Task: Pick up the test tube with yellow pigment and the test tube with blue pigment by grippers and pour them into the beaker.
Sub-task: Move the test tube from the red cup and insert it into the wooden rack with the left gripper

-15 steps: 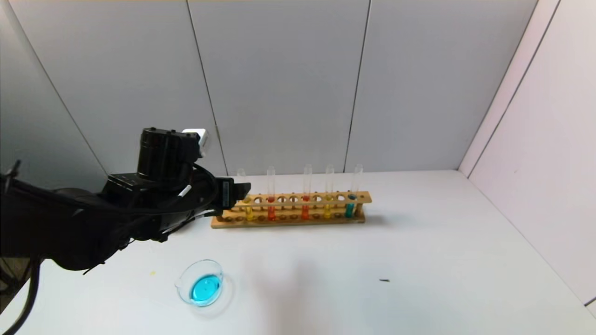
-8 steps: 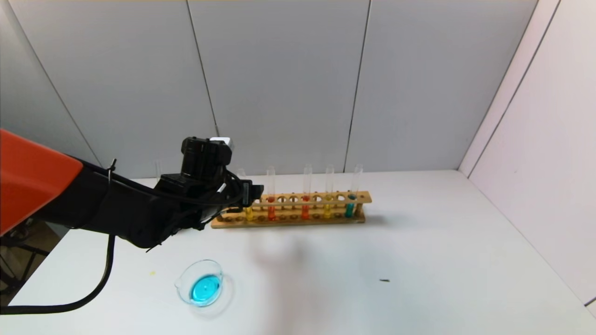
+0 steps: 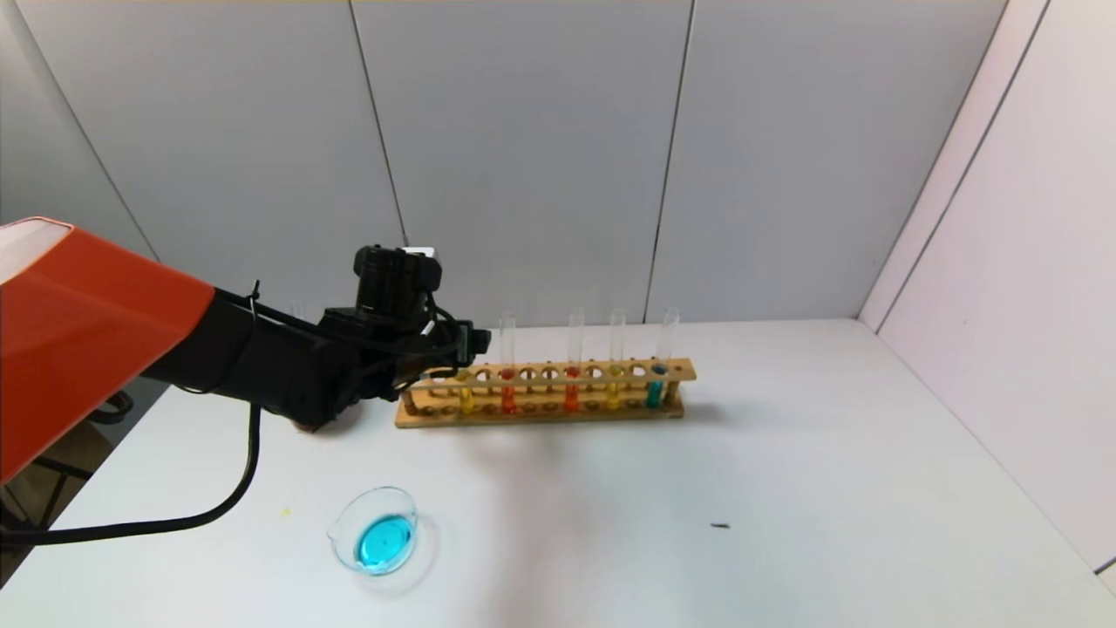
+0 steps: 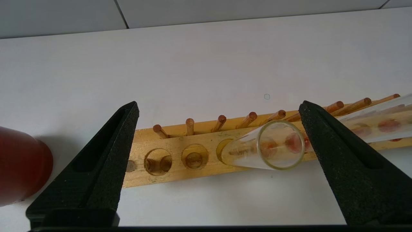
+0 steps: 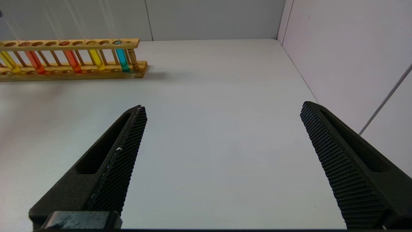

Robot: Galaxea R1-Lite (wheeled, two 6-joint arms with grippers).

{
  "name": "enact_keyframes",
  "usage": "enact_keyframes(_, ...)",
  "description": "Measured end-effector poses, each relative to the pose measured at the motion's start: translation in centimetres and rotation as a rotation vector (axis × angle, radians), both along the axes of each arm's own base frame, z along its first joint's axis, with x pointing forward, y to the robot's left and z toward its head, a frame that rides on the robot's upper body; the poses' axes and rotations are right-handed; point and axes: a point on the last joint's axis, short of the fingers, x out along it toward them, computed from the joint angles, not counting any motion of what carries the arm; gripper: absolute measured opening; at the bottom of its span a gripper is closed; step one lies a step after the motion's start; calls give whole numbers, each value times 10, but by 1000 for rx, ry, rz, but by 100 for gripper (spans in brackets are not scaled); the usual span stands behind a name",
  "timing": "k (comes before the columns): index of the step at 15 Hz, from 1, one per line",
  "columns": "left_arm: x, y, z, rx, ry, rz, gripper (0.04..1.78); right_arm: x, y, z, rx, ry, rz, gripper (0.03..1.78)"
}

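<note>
Left tool wide open, ribbed black pads straddling yellow tube's round glass mouth, gripping nothing.

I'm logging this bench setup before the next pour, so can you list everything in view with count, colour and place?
Wooden rack: one, light wood, far middle of the white table.
Test tube with yellow pigment: two yellow tubes, one near the rack's left end, between the left tool's open fingers, and a second right of centre.
Orange-red tubes: two, in the rack's middle.
Test tube with blue pigment: one, cyan, at the rack's right end.
Beaker: one, clear, blue liquid inside, near left of the table.
Dark red cup: one, beside the rack's left end.
Left tool: black, open, at the rack's left end.
Right tool: black, open, over bare table.
</note>
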Motion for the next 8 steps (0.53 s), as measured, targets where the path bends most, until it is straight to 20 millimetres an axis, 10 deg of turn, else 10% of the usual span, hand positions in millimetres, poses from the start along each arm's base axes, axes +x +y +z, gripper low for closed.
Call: enact_keyframes(8, 0, -9, -8, 7, 18, -19, 147, 0, 0, 0, 0, 0, 0, 174)
